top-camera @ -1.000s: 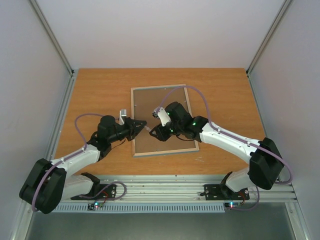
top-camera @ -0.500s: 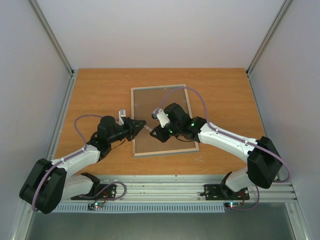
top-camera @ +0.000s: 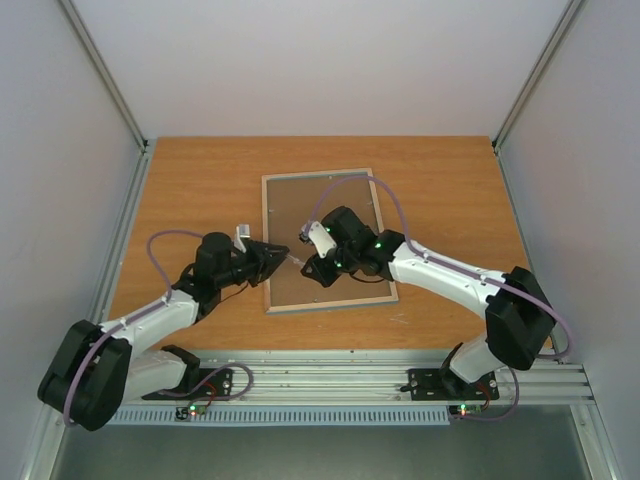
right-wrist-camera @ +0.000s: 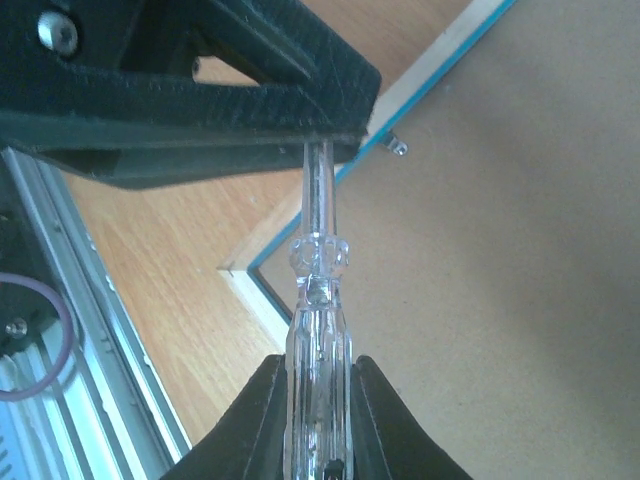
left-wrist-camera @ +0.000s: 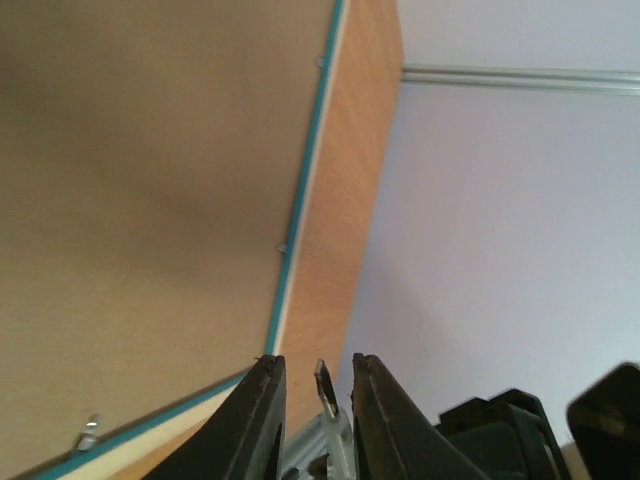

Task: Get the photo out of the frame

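Lying face down on the worktop (top-camera: 200,190), the frame (top-camera: 315,174) shows its brown backing board (top-camera: 300,205); the photo is hidden. Right gripper (right-wrist-camera: 318,368): jaws clamped on a clear screwdriver (right-wrist-camera: 318,300) handle. Left gripper (left-wrist-camera: 316,365): jaws slightly parted, blade tip between them, just inside the frame's left edge.

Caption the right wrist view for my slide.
The right gripper clamps a clear-handled screwdriver, its shaft reaching the left gripper over the face-down frame.

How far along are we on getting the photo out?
Done: nothing visible; the frame lies face down with its backing board in place. In hand: the right gripper clamps a clear-handled screwdriver, tip between the slightly parted jaws of the left gripper. Remaining: free and lift the board, then take out the photo, currently hidden.
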`<state>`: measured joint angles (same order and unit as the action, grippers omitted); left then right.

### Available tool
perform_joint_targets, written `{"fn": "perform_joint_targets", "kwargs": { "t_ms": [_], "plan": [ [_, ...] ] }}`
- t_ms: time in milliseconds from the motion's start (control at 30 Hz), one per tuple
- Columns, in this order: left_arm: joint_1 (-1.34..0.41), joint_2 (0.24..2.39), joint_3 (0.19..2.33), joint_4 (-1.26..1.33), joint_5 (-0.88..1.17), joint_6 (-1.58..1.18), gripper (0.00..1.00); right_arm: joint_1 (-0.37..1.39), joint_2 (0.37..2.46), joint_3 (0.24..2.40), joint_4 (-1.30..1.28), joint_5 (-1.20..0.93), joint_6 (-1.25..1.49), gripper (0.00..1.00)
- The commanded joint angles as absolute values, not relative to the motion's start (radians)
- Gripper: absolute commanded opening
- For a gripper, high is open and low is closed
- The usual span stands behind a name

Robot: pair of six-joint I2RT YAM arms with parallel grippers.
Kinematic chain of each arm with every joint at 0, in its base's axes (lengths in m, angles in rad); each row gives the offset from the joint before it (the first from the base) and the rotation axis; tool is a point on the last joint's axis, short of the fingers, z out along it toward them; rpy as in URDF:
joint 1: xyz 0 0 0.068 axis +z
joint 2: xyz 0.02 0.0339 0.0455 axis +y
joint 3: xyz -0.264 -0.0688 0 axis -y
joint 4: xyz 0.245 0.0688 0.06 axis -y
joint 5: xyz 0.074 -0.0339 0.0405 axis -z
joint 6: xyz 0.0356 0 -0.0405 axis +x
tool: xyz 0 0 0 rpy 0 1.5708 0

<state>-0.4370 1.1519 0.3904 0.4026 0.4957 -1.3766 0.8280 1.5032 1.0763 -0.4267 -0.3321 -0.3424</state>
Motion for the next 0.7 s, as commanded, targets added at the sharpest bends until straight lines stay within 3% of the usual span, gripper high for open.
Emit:
{"fn": "perform_joint_targets", "kwargs": {
  "t_ms": [0,433,667],
  "plan": [
    [-0.379,1.129,0.387,0.244,0.487,-1.244,0.23,0.833,1.529,1.140,-0.511,-0.297,-0.410,0.01],
    [-0.221,1.084,0.461,-0.207,0.358,-0.872,0.57,0.832,1.734,1.335,-0.692,-0.201,-0.483,0.01],
    [-0.219,1.268,0.514,-0.176,0.406,-0.792,0.59,0.833,1.847,1.426,-0.728,-0.188,-0.507,0.01]
  ]
}}
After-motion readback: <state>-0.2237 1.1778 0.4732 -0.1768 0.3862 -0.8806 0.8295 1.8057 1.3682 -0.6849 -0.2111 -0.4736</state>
